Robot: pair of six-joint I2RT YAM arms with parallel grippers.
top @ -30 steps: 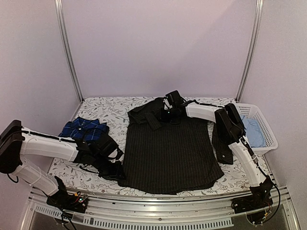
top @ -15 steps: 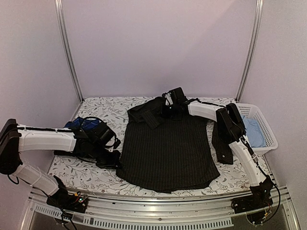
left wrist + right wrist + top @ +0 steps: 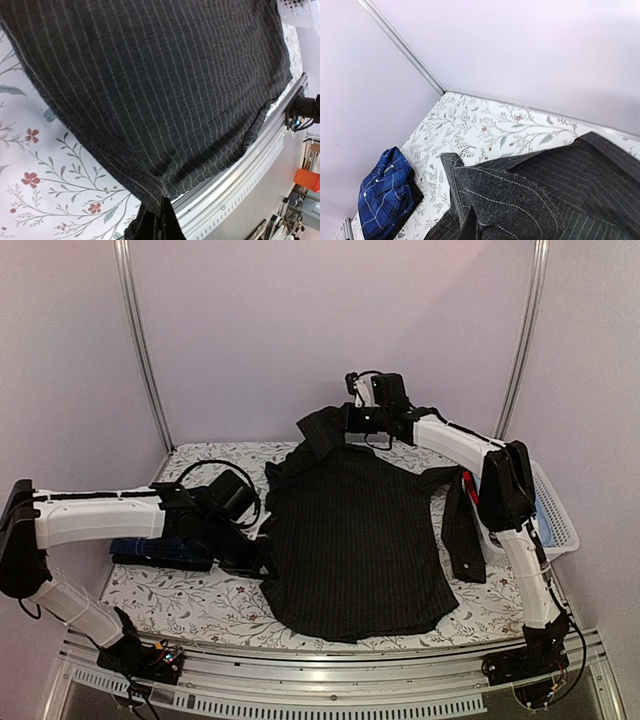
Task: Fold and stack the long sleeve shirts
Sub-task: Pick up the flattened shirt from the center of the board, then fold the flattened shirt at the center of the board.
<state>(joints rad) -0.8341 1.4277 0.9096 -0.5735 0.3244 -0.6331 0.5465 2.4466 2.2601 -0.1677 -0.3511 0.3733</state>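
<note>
Top external view showed the navy checked shirt lying just left of the black pinstriped shirt, the left gripper clamped on that shirt's left edge, and the right gripper pinched on one sleeve, holding it raised.

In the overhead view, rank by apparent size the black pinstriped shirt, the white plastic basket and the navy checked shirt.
1. black pinstriped shirt
2. white plastic basket, partly hidden
3. navy checked shirt, mostly hidden

The order of the last two is unsure.
</note>
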